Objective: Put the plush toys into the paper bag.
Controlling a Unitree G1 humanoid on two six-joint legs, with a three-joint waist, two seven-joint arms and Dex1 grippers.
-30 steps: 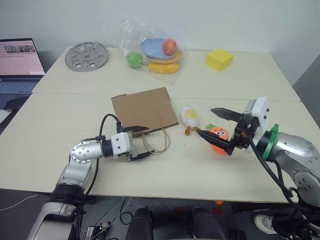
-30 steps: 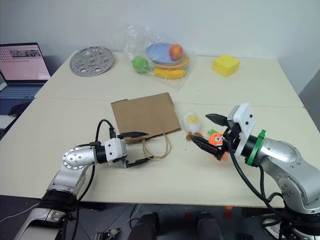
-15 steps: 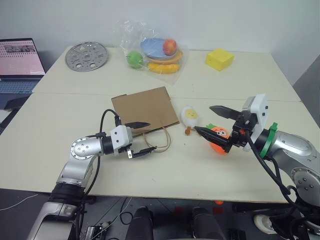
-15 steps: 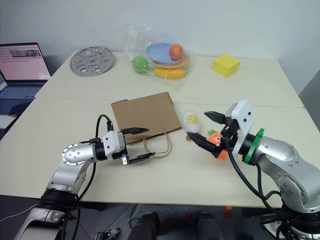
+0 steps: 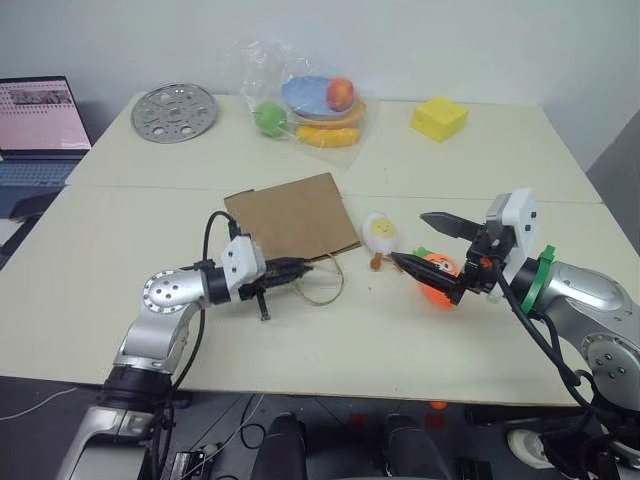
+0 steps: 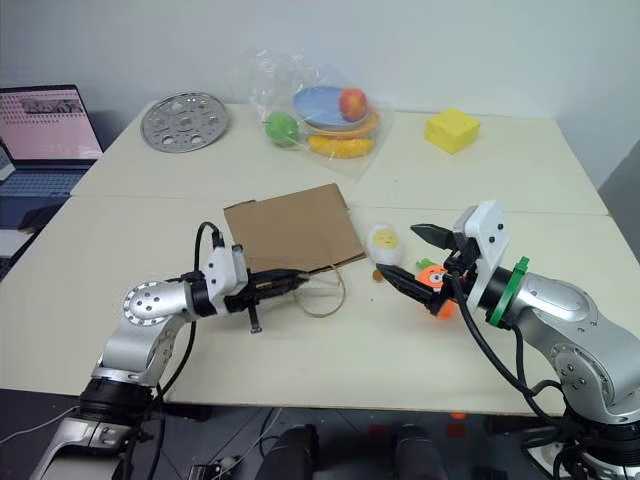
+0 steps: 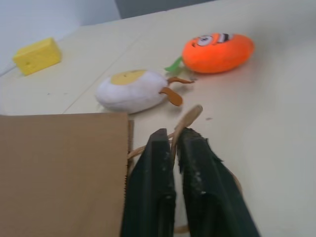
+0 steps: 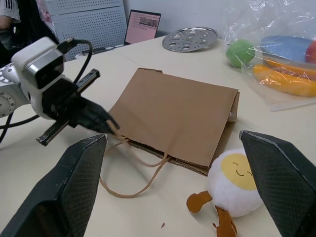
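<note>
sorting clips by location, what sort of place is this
Probably an office or lab used for robot trials: pale tables pushed together, an open laptop at the side, a perforated panel behind.

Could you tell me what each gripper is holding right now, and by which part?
The left gripper is shut on a loop handle of the paper bag. The right gripper is open, holding nothing.

paper bag (image 5: 290,216) left of plush toys (image 5: 381,234)
</note>
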